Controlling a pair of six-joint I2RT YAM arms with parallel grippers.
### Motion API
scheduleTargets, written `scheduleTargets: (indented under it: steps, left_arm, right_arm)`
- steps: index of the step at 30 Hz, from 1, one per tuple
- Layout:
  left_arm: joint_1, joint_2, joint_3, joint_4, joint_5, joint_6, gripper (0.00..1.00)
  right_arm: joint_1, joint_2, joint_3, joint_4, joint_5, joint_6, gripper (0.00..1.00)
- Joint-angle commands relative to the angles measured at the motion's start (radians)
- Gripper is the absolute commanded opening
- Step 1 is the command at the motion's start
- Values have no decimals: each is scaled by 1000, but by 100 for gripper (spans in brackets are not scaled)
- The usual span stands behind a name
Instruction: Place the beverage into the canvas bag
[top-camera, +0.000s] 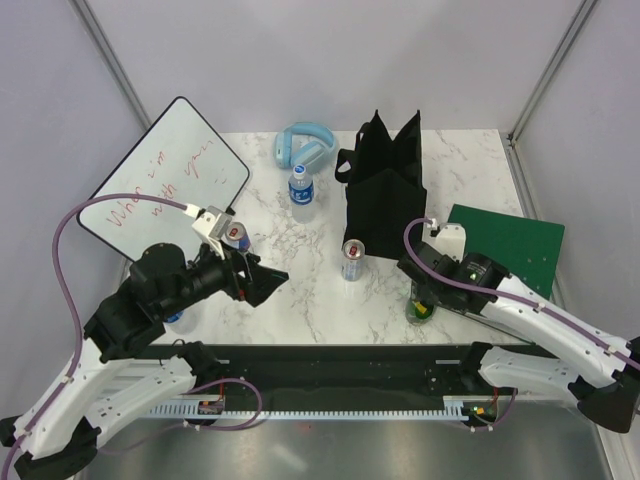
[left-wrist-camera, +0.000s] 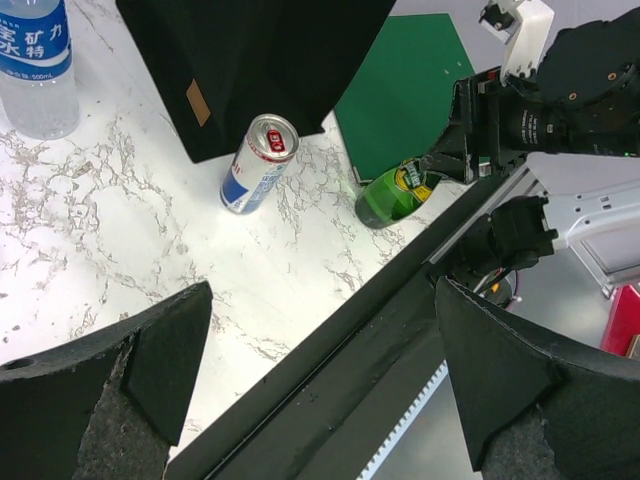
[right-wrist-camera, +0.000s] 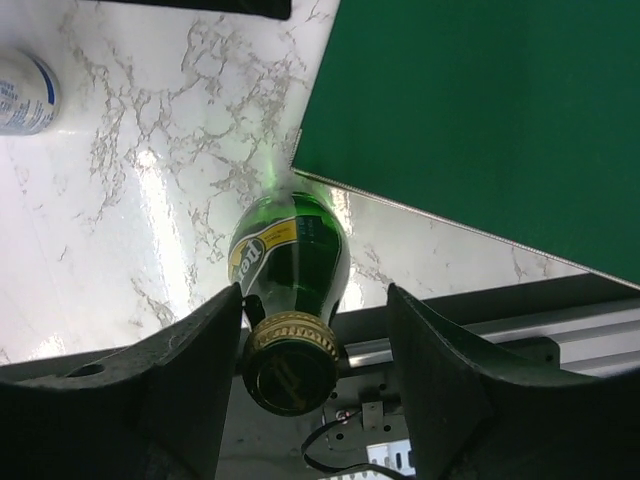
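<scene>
Beverage: the green bottle (right-wrist-camera: 290, 260) stands on the tabletop (top-camera: 300, 300) at its near edge, just beside a corner of the green book (top-camera: 505, 245) and well apart from the bag.
Canvas bag: the canvas bag (top-camera: 385, 190) stands upright toward the back of the tabletop. What is inside it cannot be seen.
Right gripper: the right gripper (right-wrist-camera: 315, 295) is down over the bottle's neck with a jaw on either side. One jaw looks to be against the gold cap and a gap shows at the other, so there is no firm grasp yet.
Left gripper: the left gripper (left-wrist-camera: 322, 290) has its jaws spread wide and holds nothing. It hangs over the left of the tabletop.
Others: a can (top-camera: 353, 260) and a water bottle (top-camera: 301, 188) stand untouched.
Progress: early, by my reading. The reach is made.
Remaining: clench on the neck, lift, carry to the bag mouth, lower in, let go.
</scene>
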Motion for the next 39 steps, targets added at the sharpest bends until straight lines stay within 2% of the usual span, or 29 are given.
scheduleTargets:
  steps: [1, 13, 16, 22, 23, 25, 27, 35, 39]
  left_arm:
    - [4, 13, 4, 38, 10, -27, 100]
    - [2, 33, 11, 48, 24, -33, 100]
    - [2, 24, 8, 48, 16, -33, 100]
    - [4, 26, 11, 48, 24, -31, 100]
    - [2, 27, 9, 48, 18, -31, 100]
    - [2, 26, 4, 50, 13, -33, 100]
    - [4, 27, 1, 51, 12, -36, 100]
    - [2, 23, -3, 56, 16, -45, 99]
    - [4, 15, -11, 56, 16, -54, 99]
  right_arm:
    - [-10, -4, -20, 69, -53, -60, 66]
    - [-27, 18, -23, 112, -69, -100, 61]
    - [-27, 13, -25, 119, -76, -100, 56]
    - [-29, 19, 16, 86, -96, -114, 33]
    - [-27, 19, 24, 72, -96, -123, 25]
    - [-25, 15, 50, 61, -102, -138, 16]
    - [-27, 24, 84, 40, -98, -152, 1]
    - [-27, 105, 210, 1, -121, -255, 0]
    - [-27, 127, 165, 58, -134, -287, 0]
